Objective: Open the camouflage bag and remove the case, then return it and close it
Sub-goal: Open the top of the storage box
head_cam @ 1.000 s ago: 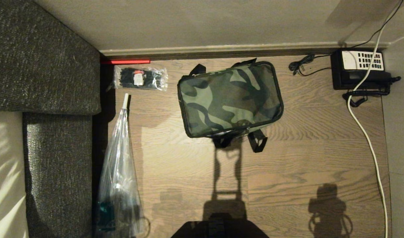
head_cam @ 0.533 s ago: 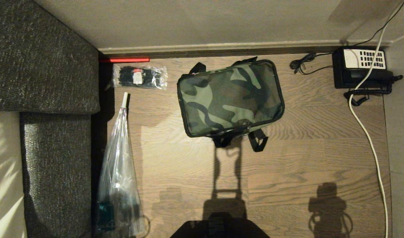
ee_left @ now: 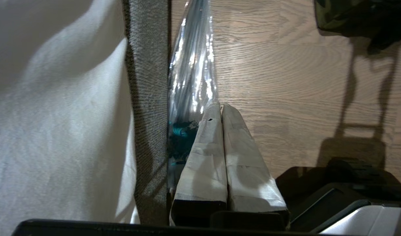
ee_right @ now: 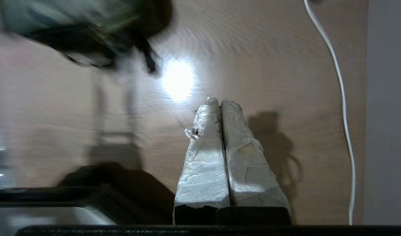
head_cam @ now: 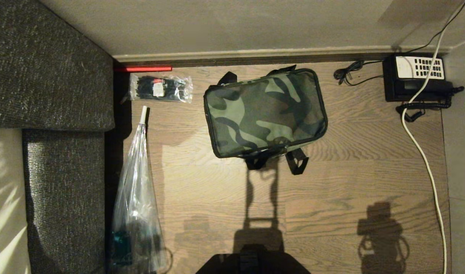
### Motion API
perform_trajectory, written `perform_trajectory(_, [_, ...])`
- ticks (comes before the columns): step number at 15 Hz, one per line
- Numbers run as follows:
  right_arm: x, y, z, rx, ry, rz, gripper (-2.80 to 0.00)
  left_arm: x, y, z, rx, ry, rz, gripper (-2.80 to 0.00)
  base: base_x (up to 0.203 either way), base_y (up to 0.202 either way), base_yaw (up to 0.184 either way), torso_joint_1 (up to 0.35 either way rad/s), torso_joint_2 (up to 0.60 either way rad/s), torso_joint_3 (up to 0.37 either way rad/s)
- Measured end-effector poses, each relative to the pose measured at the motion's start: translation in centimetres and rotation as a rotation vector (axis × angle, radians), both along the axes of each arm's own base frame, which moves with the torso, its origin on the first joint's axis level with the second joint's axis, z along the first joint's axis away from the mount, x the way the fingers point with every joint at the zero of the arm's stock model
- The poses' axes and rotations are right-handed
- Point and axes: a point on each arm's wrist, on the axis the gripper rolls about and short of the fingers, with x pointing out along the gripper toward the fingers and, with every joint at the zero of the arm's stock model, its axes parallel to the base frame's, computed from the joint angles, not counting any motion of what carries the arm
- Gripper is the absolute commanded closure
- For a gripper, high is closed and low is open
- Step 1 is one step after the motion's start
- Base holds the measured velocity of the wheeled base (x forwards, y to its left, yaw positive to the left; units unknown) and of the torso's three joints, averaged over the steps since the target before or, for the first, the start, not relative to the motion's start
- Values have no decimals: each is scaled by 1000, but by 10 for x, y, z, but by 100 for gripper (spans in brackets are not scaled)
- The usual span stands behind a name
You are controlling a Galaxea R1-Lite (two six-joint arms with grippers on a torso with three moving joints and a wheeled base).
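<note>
Lying shut on the wooden floor (head_cam: 350,179), the camouflage bag (head_cam: 264,112) sits slightly askew near the far wall, its black straps (head_cam: 295,161) trailing toward the robot, and the zipper looks closed all round, so I judge the opening step not yet begun and the case, unseen, presumably inside. A grey sofa (head_cam: 46,76) fills the left side, with a clear plastic sleeve (head_cam: 137,205) beside it, a black telephone (head_cam: 415,78) far right and a packet of ties (head_cam: 160,88) left of the bag. Neither arm shows from the head; the left tool (ee_left: 221,106) hangs clenched and empty near the sofa edge, the right tool (ee_right: 219,101) clenched and empty over bare floor short of the bag. Next the right one needs to reach the zipper pull and unclench to take it
</note>
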Motion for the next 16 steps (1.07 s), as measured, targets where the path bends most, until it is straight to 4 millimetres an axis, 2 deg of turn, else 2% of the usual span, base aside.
perform_trajectory(2, [-29, 1, 29, 34, 66, 52, 0, 0, 0, 0, 0, 0, 0, 0, 0, 0, 0, 0, 0, 0])
perform_trajectory(3, [-38, 2, 38, 68, 146, 72, 0, 0, 0, 0, 0, 0, 0, 0, 0, 0, 0, 0, 0, 0])
perform_trajectory(4, [-40, 1, 48, 104, 228, 92, 0, 0, 0, 0, 0, 0, 0, 0, 0, 0, 0, 0, 0, 0])
perform_trajectory(6, [-21, 0, 75, 176, 416, 145, 0, 0, 0, 0, 0, 0, 1, 0, 0, 0, 0, 0, 0, 0])
perform_trajectory(8, [25, 1, 99, 217, 532, 193, 0, 0, 0, 0, 0, 0, 1, 0, 0, 0, 0, 0, 0, 0])
perform_trajectory(10, [85, 8, 100, 224, 624, 226, 0, 0, 0, 0, 0, 0, 0, 0, 0, 0, 0, 0, 0, 0])
perform_trajectory(13, [174, 26, 78, 222, 703, 272, 0, 0, 0, 0, 0, 0, 0, 0, 0, 0, 0, 0, 0, 0])
perform_trajectory(16, [246, 59, 51, 269, 639, 366, 0, 0, 0, 0, 0, 0, 1, 0, 0, 0, 0, 0, 0, 0])
